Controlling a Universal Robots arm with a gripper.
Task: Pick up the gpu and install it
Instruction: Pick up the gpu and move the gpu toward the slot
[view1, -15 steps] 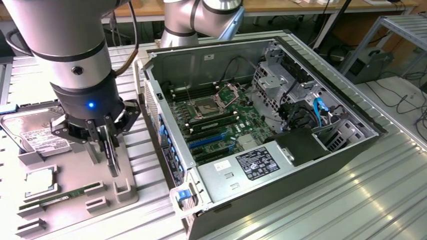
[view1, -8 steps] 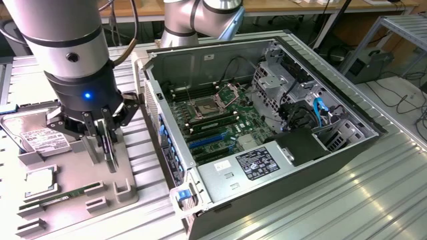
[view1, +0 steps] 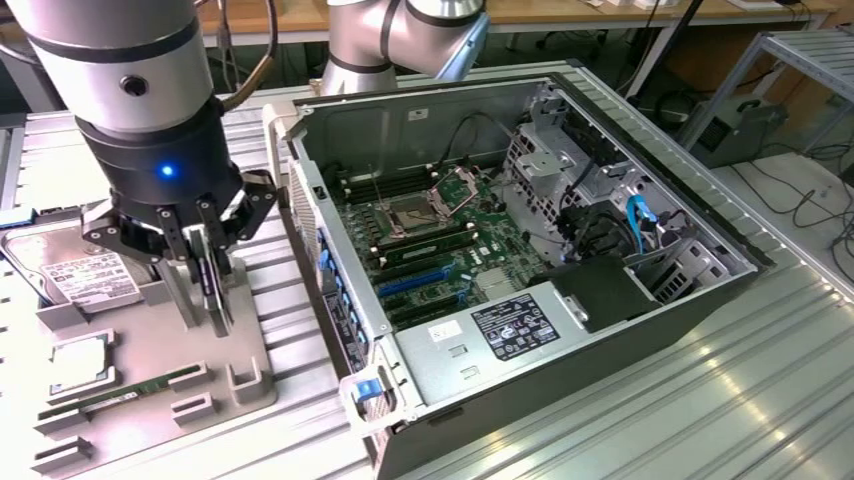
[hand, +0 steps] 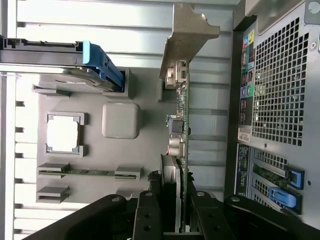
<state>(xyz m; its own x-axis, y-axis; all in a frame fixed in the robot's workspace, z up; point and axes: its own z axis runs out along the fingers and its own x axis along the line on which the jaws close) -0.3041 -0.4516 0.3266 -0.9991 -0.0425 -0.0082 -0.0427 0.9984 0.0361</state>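
Observation:
The gpu (view1: 214, 297) is a thin dark card standing on edge over the grey parts tray (view1: 154, 335), at the exterior view's left. My gripper (view1: 202, 262) comes down on it from above, a finger against each face, shut on the card. In the wrist view the gpu (hand: 181, 107) runs edge-on away from the gripper (hand: 175, 205), with its silver bracket (hand: 187, 37) at the far end. I cannot tell whether the card still rests in the tray. The open computer case (view1: 694, 215) lies beside the tray, showing its motherboard and blue expansion slots (view1: 411, 277).
On the tray lie a hard drive (view1: 74, 272), a CPU (view1: 80, 362) and a green RAM stick (view1: 127, 392). The case's perforated rear wall (hand: 280, 85) stands close beside the card. A power supply (view1: 514, 325) and cables fill the case's near end.

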